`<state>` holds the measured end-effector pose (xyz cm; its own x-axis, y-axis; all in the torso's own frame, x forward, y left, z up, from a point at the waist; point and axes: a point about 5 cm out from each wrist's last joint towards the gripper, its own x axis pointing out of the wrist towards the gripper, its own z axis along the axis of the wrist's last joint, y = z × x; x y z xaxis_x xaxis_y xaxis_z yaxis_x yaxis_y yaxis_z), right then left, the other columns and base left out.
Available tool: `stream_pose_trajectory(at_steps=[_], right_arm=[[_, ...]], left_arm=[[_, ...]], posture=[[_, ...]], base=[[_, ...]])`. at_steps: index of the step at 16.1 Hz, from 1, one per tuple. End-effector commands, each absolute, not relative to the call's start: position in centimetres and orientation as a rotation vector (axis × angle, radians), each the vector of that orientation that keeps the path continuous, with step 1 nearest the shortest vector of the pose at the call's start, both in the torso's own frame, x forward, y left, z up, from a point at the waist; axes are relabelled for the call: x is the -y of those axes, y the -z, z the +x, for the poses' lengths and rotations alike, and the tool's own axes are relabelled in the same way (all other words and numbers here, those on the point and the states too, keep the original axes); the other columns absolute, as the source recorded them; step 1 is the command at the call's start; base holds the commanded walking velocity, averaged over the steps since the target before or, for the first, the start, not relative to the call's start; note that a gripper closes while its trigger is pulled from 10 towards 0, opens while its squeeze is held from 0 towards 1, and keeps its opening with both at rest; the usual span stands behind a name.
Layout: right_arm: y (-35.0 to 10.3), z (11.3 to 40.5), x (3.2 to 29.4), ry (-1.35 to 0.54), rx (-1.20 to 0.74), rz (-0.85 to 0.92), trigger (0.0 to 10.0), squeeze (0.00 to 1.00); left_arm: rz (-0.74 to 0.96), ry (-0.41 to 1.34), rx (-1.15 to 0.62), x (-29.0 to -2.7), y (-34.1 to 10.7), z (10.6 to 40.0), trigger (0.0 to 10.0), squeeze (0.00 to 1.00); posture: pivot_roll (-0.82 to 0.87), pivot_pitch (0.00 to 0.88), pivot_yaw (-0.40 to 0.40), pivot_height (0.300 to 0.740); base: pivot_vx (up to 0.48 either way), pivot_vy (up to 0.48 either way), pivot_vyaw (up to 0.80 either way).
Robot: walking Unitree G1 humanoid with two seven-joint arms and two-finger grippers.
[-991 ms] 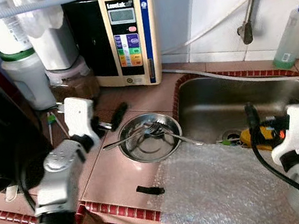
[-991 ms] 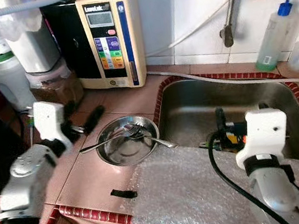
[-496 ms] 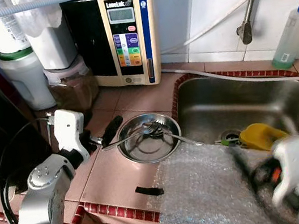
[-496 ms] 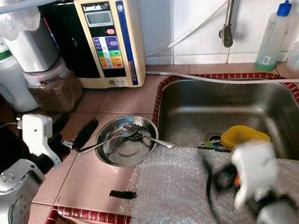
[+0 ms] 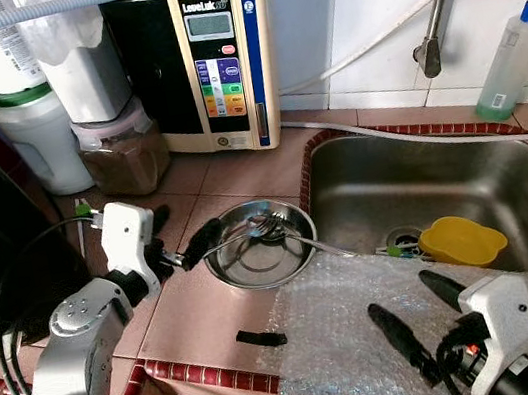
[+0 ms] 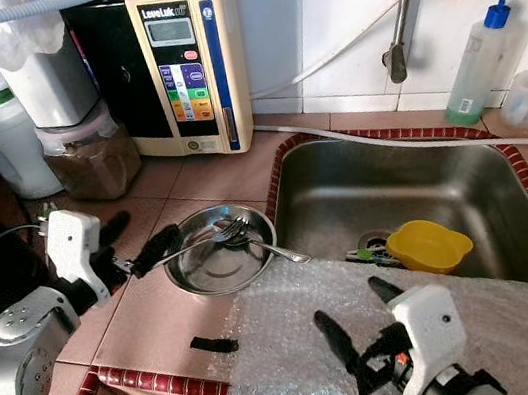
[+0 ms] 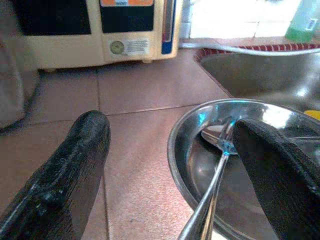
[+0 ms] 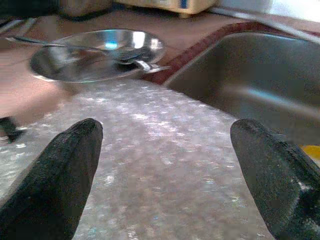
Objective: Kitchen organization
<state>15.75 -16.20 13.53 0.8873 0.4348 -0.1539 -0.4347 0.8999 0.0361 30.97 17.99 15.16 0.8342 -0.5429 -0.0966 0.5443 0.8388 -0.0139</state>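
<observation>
On the tiled counter (image 5: 240,176), a steel bowl (image 5: 258,254) beside the sink (image 5: 424,186).

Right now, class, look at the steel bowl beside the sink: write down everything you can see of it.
The steel bowl is round, shallow and shiny, sitting upright on the pink tiled counter just left of the sink. Several pieces of metal cutlery lie in it, their long handles sticking out over the rim on both sides. The bubble wrap lies close to its near right edge. The left gripper is open at its left rim, around one handle.
</observation>
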Motion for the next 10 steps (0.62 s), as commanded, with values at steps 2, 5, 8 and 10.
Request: stream_pose_trajectory(at_steps=[2, 5, 8, 10], right_arm=[[-13.8, 15.6, 15.8, -0.517, -0.148, 0.009, 10.0, 0.0], [-13.7, 15.7, 15.5, -0.594, -0.155, 0.022, 10.0, 0.0], [-14.3, 16.6, 14.8, -0.636, -0.122, 0.015, 10.0, 0.0], [-14.7, 17.0, 14.3, -0.636, -0.102, 0.019, 10.0, 0.0]], left_arm=[[0.008, 0.67, -0.131, -17.2, -15.2, 31.3, 10.0, 0.0], [0.006, 0.705, -0.154, -16.6, -14.5, 31.5, 10.0, 0.0], [0.006, 0.709, -0.166, -16.5, -14.1, 31.6, 10.0, 0.0], [0.004, 0.719, -0.186, -16.9, -13.8, 31.4, 10.0, 0.0]], posture=[[0.03, 0.047, 0.03, 0.74], [0.02, 0.035, 0.028, 0.74], [0.03, 0.029, 0.024, 0.74], [0.03, 0.029, 0.02, 0.74]], base=[[0.0, 0.0, 0.0], [0.0, 0.0, 0.0], [0.0, 0.0, 0.0], [0.0, 0.0, 0.0]])
